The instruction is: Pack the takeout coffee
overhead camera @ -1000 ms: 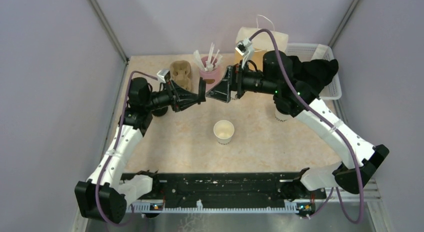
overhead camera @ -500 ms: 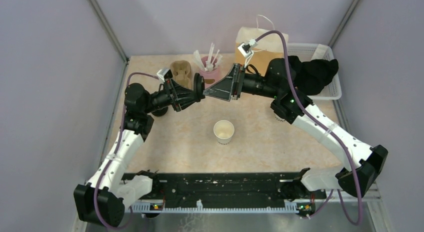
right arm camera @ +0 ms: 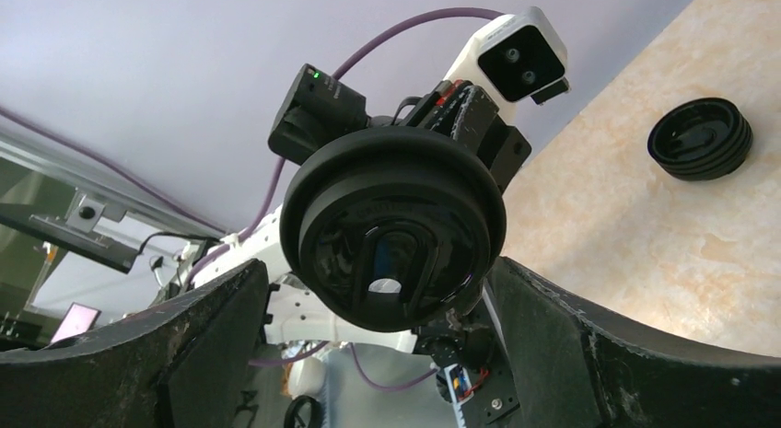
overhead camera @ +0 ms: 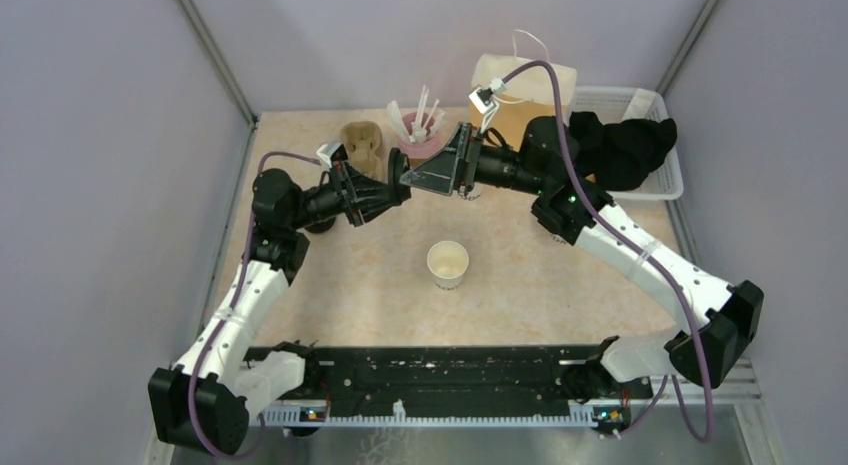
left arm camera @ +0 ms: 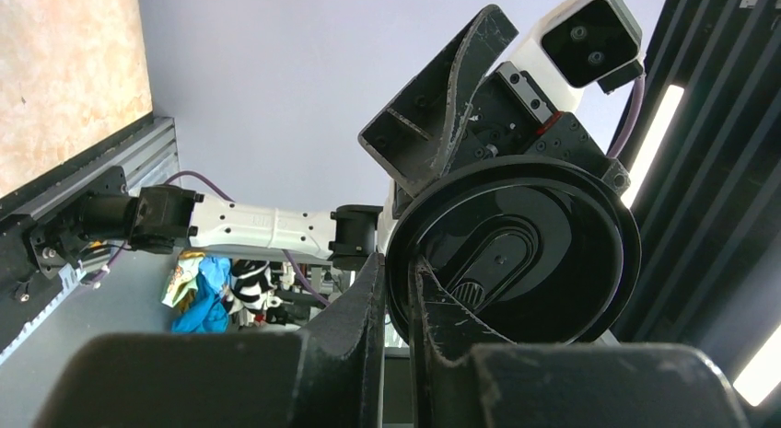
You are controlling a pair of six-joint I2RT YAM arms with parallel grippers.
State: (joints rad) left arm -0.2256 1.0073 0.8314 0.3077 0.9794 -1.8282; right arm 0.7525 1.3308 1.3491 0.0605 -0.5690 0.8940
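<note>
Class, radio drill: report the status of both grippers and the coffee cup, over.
Left gripper shut on black lid. Right gripper open, straddling that lid. Cup on table, uncovered. Nothing over the cup.

Small white paper cup (overhead camera: 447, 263), lidless, upright at the middle of the table (overhead camera: 350, 280), black lid (left arm camera: 553, 253) on edge, pinched in left tool (left arm camera: 396, 273) above the table's far half

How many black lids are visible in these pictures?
2. One black lid is pinched at its rim by the left tool, inside the open right tool. The other lid lies on the table; more may be stacked under it.
</note>
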